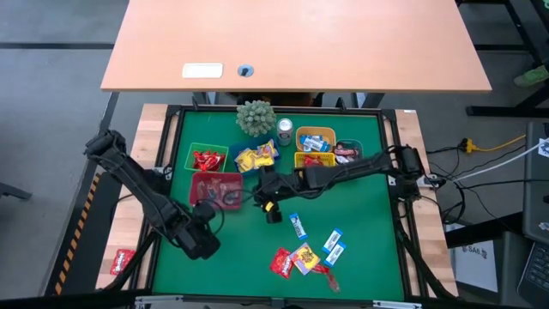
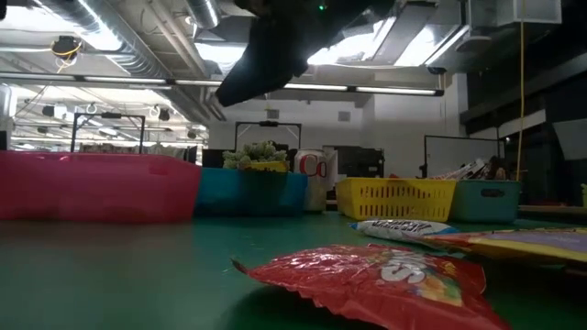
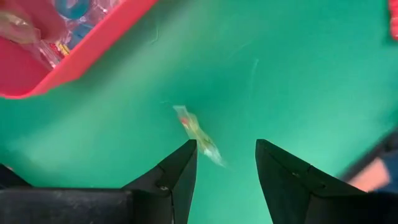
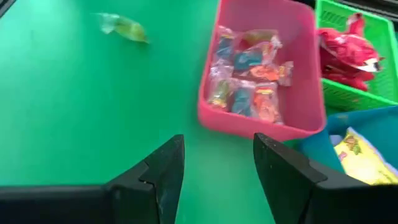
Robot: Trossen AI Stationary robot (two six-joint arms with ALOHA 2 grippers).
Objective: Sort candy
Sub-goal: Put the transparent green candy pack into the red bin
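Loose candy lies on the green mat near the front edge: blue-and-white pieces (image 1: 297, 225), a red one (image 1: 281, 262), a yellow one (image 1: 304, 257). A small clear-wrapped sweet (image 3: 199, 134) lies on the mat just beyond my left gripper's (image 3: 227, 152) open fingers, close to a pink bin (image 3: 56, 68). That gripper (image 1: 204, 233) points down. My right gripper (image 1: 273, 212) hangs open over the mat's middle with nothing between its fingers (image 4: 217, 152). It faces the pink bin (image 4: 261, 81), which holds several clear-wrapped sweets.
A green bin (image 1: 206, 159) holds red candy and a blue bin (image 1: 256, 156) yellow candy. Yellow bins (image 1: 313, 148), a can (image 1: 284, 130) and a small plant (image 1: 256, 118) stand at the back. One red candy (image 1: 122, 260) lies off the mat, left.
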